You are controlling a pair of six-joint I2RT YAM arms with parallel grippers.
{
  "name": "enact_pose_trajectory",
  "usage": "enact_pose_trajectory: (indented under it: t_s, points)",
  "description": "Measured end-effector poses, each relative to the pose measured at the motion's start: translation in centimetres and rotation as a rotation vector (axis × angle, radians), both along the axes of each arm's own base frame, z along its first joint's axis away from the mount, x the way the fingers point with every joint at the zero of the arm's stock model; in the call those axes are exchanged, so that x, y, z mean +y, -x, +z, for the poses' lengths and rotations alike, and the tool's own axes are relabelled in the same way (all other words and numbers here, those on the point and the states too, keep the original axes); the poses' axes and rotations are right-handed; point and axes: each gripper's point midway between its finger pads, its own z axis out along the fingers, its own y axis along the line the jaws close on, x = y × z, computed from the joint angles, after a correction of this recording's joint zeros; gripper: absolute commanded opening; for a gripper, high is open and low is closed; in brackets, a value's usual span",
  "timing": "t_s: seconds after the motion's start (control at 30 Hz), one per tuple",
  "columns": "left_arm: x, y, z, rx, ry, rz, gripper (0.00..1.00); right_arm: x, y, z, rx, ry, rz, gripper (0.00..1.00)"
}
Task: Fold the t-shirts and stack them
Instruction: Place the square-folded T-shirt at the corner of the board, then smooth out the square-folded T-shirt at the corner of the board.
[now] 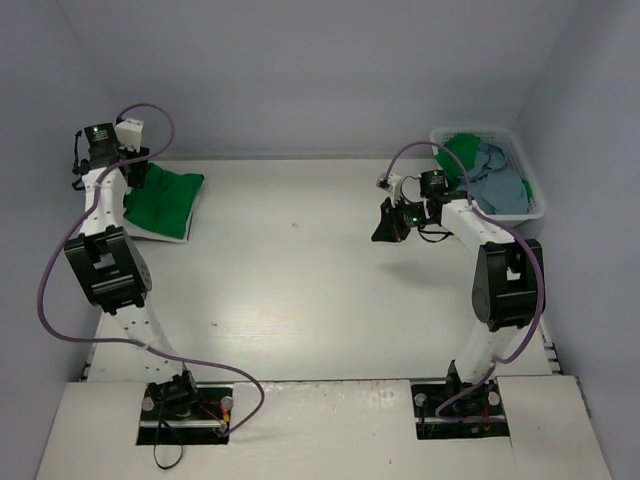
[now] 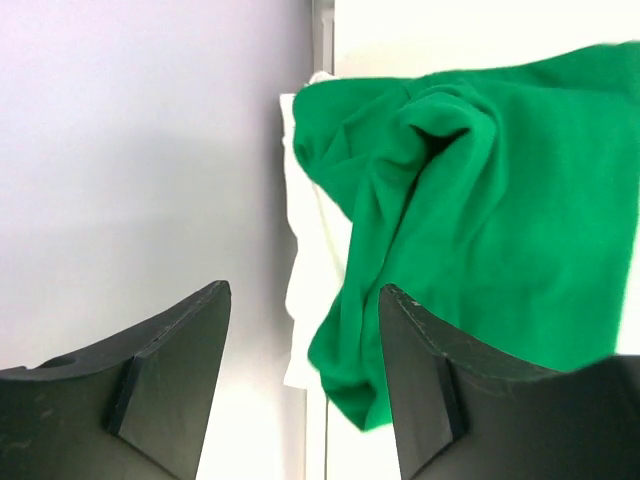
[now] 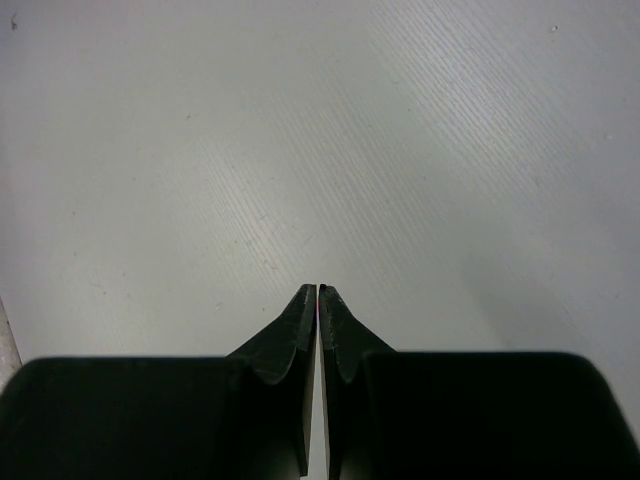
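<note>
A folded bright green t-shirt (image 1: 165, 200) lies on a white t-shirt (image 1: 150, 232) at the table's far left. My left gripper (image 1: 138, 178) hovers over their left edge, by the wall. In the left wrist view this gripper (image 2: 305, 286) is open. The green t-shirt (image 2: 500, 200) has its rumpled edge showing between the fingers (image 2: 420, 360), unpinched, with the white t-shirt (image 2: 300, 270) peeking out beneath. My right gripper (image 1: 390, 222) hangs right of centre. Its jaws (image 3: 318, 288) are shut on nothing over bare table.
A white slotted basket (image 1: 535, 200) stands at the far right corner, holding another green t-shirt (image 1: 462, 150) and a blue-grey t-shirt (image 1: 500, 185). Grey walls close the table's left, back and right sides.
</note>
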Motion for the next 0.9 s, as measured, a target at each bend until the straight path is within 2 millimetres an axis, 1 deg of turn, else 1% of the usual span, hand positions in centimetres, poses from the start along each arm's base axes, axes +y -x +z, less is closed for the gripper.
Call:
enact_pose_trajectory:
  t_s: [0.07, 0.1, 0.13, 0.17, 0.2, 0.23, 0.27, 0.37, 0.47, 0.53, 0.6, 0.67, 0.8, 0.9]
  points:
    - [-0.4, 0.4, 1.6, -0.033, 0.001, -0.005, 0.54, 0.0, 0.0, 0.0, 0.001, -0.001, 0.001, 0.02]
    - [-0.8, 0.6, 2.4, -0.051, 0.012, -0.016, 0.51, 0.0, 0.1, 0.0, 0.002, -0.001, 0.001, 0.01]
    - [-1.4, 0.8, 3.1, -0.067, 0.032, -0.030, 0.34, 0.0, 0.1, -0.1, 0.002, -0.001, 0.002, 0.01]
    - [-2.1, 1.0, 3.7, -0.083, 0.057, -0.046, 0.23, 0.0, 0.1, -0.1, 0.003, -0.002, 0.003, 0.01]
    - [-2.8, 1.2, 4.3, -0.097, 0.086, -0.066, 0.13, 0.1, 0.1, 0.0, 0.003, -0.004, 0.004, 0.01]
    - [-3.7, 1.2, 4.9, -0.114, 0.116, -0.091, 0.05, 0.1, 0.2, 0.0, 0.004, -0.006, 0.005, 0.01]
    - [-4.3, 1.2, 5.3, -0.125, 0.144, -0.110, 0.00, 0.1, 0.2, 0.0, 0.004, -0.007, 0.006, 0.01]
    - [-6.2, 1.2, 5.6, -0.128, 0.230, -0.166, 0.00, 0.1, 0.2, 0.0, 0.004, -0.010, 0.008, 0.01]
    - [-7.2, 0.4, 4.6, -0.105, 0.295, -0.194, 0.00, 0.2, 0.2, 0.1, 0.005, -0.013, 0.010, 0.01]
    - [-7.3, -0.5, 3.3, -0.083, 0.326, -0.200, 0.00, 0.2, 0.3, 0.0, 0.005, -0.013, 0.010, 0.01]
    - [-7.1, -1.5, 1.5, -0.053, 0.351, -0.198, 0.00, 0.2, 0.2, 0.0, 0.003, -0.013, 0.011, 0.01]
    - [-7.1, -2.2, -0.9, -0.012, 0.380, -0.191, 0.00, 0.2, 0.2, 0.0, 0.003, -0.012, 0.012, 0.01]
    - [-7.1, -2.3, -5.2, 0.066, 0.422, -0.171, 0.00, 0.2, 0.2, 0.0, 0.003, -0.012, 0.012, 0.01]
    - [-6.8, -2.3, -6.4, 0.087, 0.417, -0.156, 0.00, 0.2, 0.3, 0.0, 0.004, -0.012, 0.012, 0.01]
